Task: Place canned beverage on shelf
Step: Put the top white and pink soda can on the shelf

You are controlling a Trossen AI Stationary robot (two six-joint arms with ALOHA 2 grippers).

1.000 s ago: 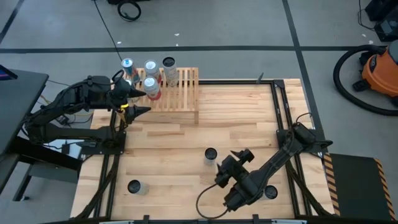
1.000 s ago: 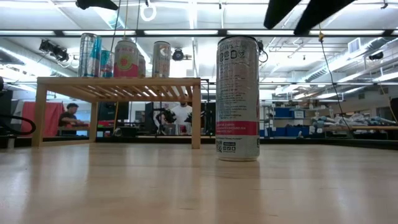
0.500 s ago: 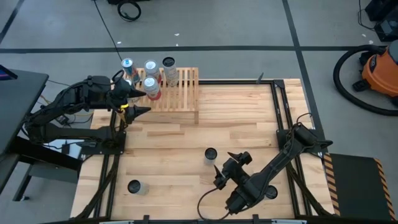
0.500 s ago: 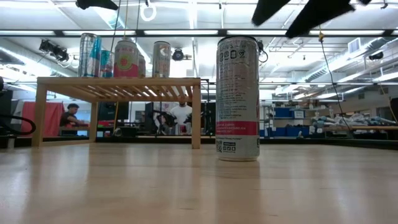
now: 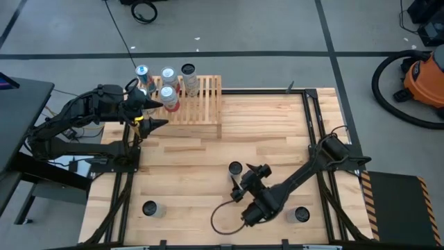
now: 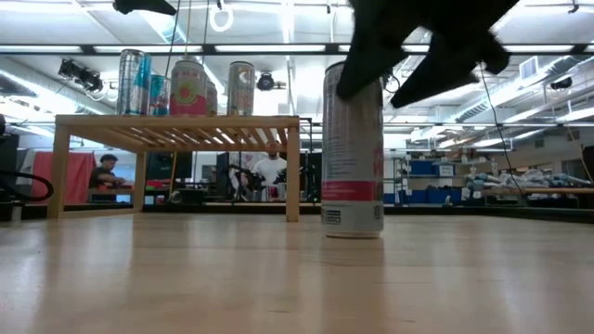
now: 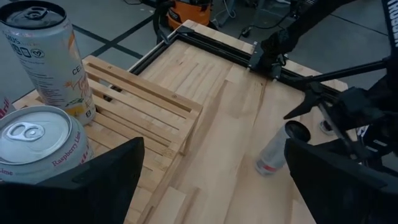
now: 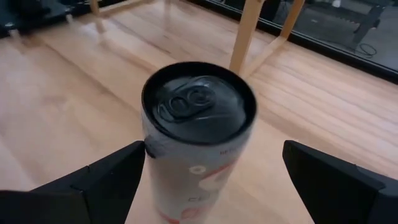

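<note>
The can [image 5: 235,169] stands upright, seemingly untouched, between the right gripper's [image 5: 239,186] spread fingers.

"raspberry lime" on the front shelf can [image 7: 38,144]

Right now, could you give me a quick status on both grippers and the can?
Right gripper open, straddling the upright can mid-table, not gripping. Left gripper open, waiting by the shelf. Five cans on shelf; slats beside them free.
</note>
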